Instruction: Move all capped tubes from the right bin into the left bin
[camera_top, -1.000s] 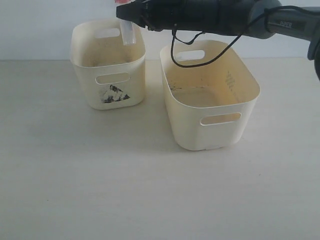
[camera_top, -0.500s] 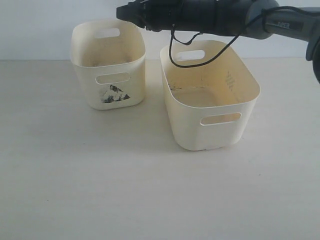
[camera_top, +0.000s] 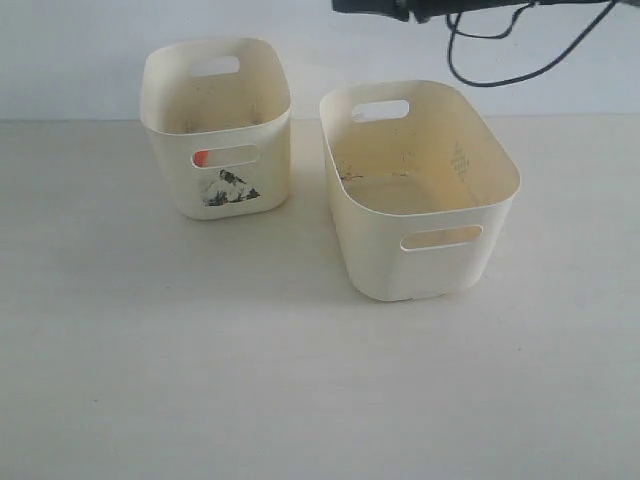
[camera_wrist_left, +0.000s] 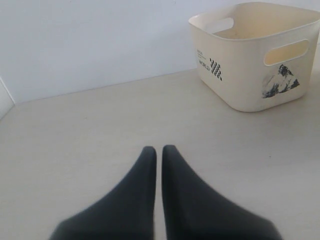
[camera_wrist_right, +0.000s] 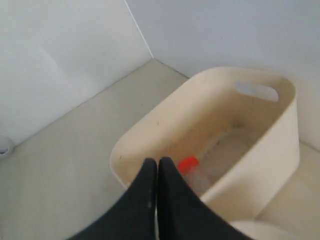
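The left bin, small and cream with a black mountain picture, stands at the back left. A capped tube lies inside it; its orange-red cap shows through the handle slot. In the right wrist view the capped tube rests on the left bin's floor, below my right gripper, which is shut on nothing. The wider right bin shows only dark scuffs inside. My right arm is at the top edge. My left gripper is shut and empty, low over the table, well short of the left bin.
A black cable loops down from the right arm above the right bin's far rim. A white wall stands behind both bins. Pale tabletop stretches in front of them.
A second ago my right gripper held a clear tube over the left bin. The tube has dropped into that bin, the jaws have shut, and the arm has pulled back up and to the right.
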